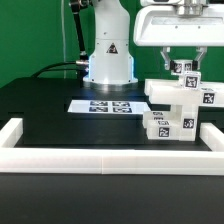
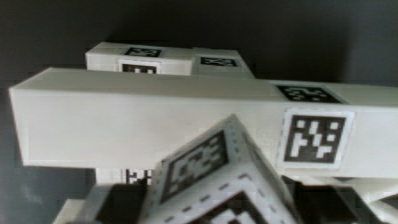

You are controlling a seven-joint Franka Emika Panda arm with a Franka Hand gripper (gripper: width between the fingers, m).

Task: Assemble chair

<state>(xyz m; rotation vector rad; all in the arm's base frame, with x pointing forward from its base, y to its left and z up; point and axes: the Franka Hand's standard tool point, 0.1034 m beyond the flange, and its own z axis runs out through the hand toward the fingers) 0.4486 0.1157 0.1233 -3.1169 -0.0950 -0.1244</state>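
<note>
White tagged chair pieces (image 1: 178, 108) stand stacked at the exterior view's right, near the border rail. My gripper (image 1: 183, 62) hangs right above the stack, shut on a small white tagged chair piece (image 1: 185, 72) that sits at the stack's top. In the wrist view this held piece (image 2: 228, 172) fills the near foreground as a tagged corner between my dark fingers (image 2: 128, 196). Below it lies a long white block (image 2: 160, 108) with tags at one end. Another tagged piece (image 2: 169, 58) shows beyond it. Whether the held piece touches the block below, I cannot tell.
The marker board (image 1: 105, 105) lies flat in front of the robot base (image 1: 108, 60). A low white border rail (image 1: 100, 157) runs along the front and up both sides of the black table.
</note>
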